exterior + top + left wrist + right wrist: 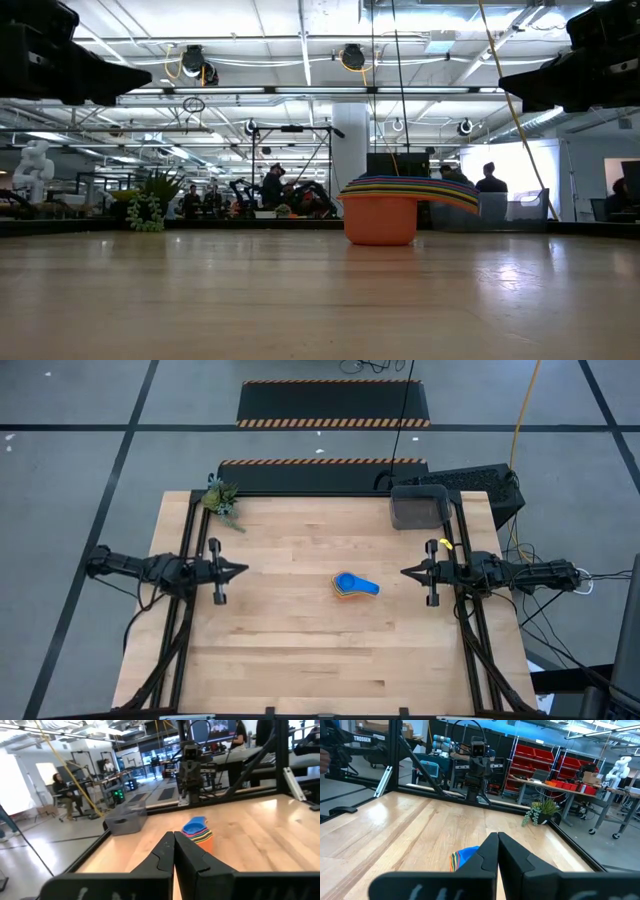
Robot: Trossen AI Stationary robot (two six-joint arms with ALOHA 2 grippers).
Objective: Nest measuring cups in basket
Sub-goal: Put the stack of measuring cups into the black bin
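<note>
Wooden table (300, 650) carries our nested measuring cups (354, 586) mid-table, right of centre; the basket (418, 507) sits at its far right corner. Left gripper (238, 570) and right gripper (408, 572) hover pressed together, empty. We risk toppling the stack with a lopsided grab.

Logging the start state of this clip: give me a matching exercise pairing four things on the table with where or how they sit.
Things:
1. cups
2. basket
3. plant
4. left gripper

Places or states:
A. far right corner of the table, nothing visible inside
B. left edge, shut, pointing at the middle
C. stacked at the table's middle, blue one on top
D. far left corner

Pairs: 1-C, 2-A, 3-D, 4-B
</note>
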